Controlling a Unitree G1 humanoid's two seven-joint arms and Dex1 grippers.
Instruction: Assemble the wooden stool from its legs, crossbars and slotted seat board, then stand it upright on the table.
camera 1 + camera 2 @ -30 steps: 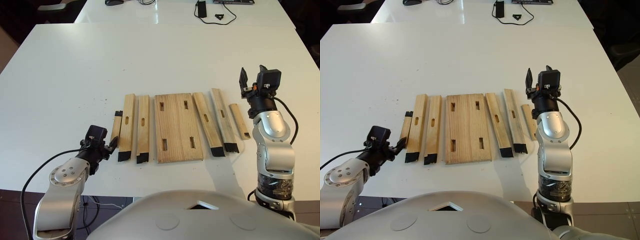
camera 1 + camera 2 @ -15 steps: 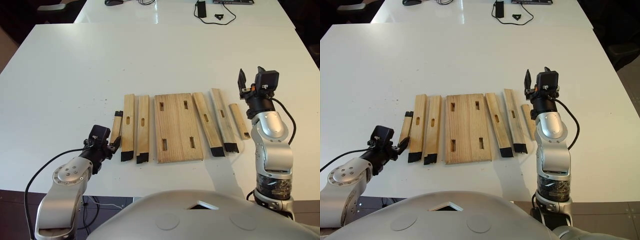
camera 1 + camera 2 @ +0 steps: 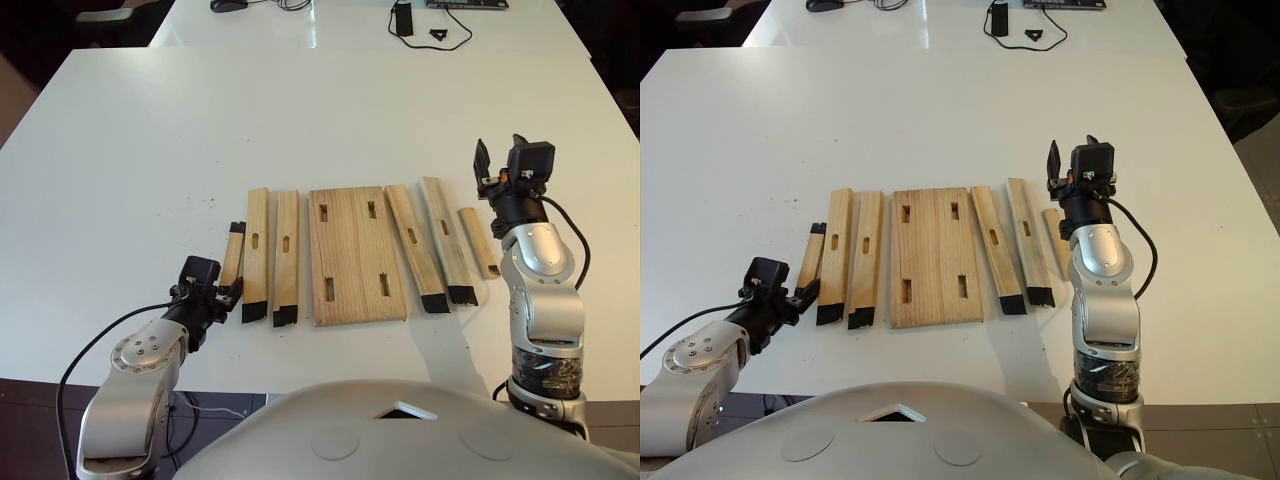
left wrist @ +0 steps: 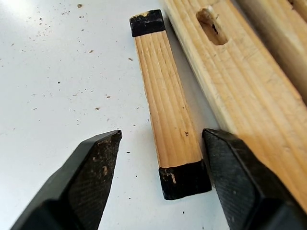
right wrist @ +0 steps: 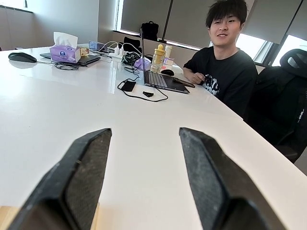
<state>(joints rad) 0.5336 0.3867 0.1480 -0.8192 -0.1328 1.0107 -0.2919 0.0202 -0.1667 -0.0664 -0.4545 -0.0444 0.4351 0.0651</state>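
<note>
The slotted seat board (image 3: 355,255) lies flat mid-table. Left of it lie two long slotted legs (image 3: 257,252) (image 3: 286,257) and a short black-tipped crossbar (image 3: 233,255). To its right are two more legs (image 3: 417,247) (image 3: 447,238) and a second short crossbar (image 3: 479,242). My left gripper (image 3: 222,292) sits low at the left crossbar's near end. In the left wrist view this gripper (image 4: 163,136) is open, its fingers either side of the crossbar (image 4: 165,115). My right gripper (image 3: 500,155) stands open, pointing forward, just beyond the right crossbar, holding nothing.
The white table (image 3: 300,120) is bare beyond the wooden pieces. A second table behind carries a black device (image 3: 402,17) with cables and a mouse (image 3: 228,5). The table's front edge runs close under both arms.
My left gripper has lowered slightly, and its fingers straddle the near end of the left crossbar. The right gripper shifted only slightly.
</note>
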